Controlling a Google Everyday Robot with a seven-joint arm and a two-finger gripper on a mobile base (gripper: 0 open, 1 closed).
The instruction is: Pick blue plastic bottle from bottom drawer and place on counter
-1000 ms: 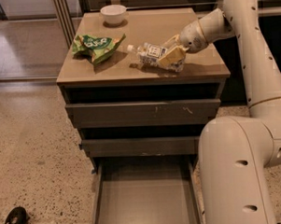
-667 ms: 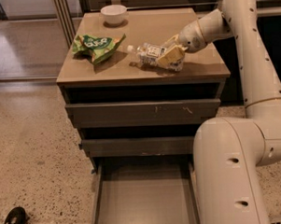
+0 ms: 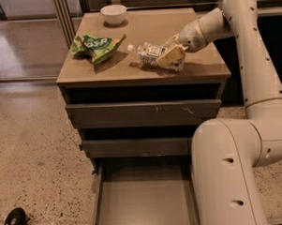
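One glossy tan counter [image 3: 142, 26] beneath gripper [image 3: 170, 53], speckled floor [image 3: 35, 152] around.

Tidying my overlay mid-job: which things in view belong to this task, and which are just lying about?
Job:
- small clear plastic bottle with white cap, lying on the glossy tan counter
- gripper, at the bottle's base
- open grey-brown bottom drawer

Lying about:
- green snack bag
- small white bowl
- black shoe on the floor
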